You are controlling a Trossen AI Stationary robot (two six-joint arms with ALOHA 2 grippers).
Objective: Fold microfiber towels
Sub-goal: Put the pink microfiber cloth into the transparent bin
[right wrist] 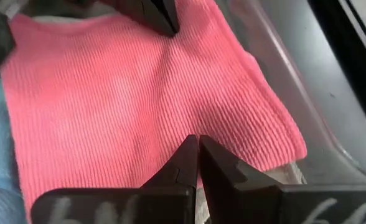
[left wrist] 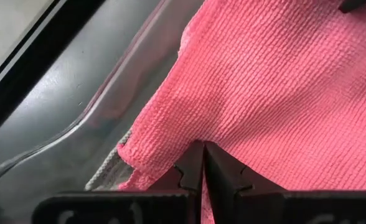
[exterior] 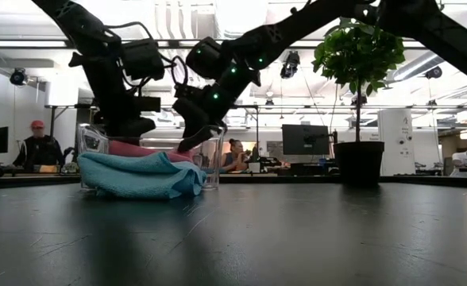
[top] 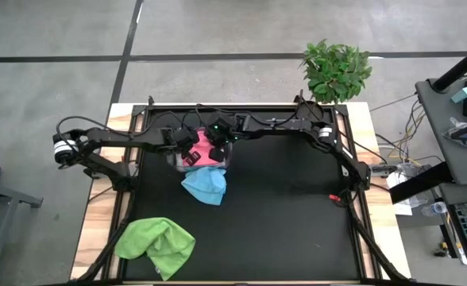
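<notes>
2 grippers work inside the clear tub at the table's far side: left gripper and right gripper are each pinched tight on the pink towel – soft, light, limp cloth. Edges and corners look the surest holds; a blue towel drapes just outside.

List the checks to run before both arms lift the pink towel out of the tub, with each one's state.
1. Left gripper shut on the pink towel: ok.
2. Right gripper shut on the same towel: ok.
3. Only pink cloth pinched, not the pale layer beneath: cannot tell.
4. Clear tub upright on the black mat: ok.
5. Blue towel clear of the tub: not ok, it lies against the tub's front.
6. Green towel out of the way, at the mat's near left: ok.
</notes>
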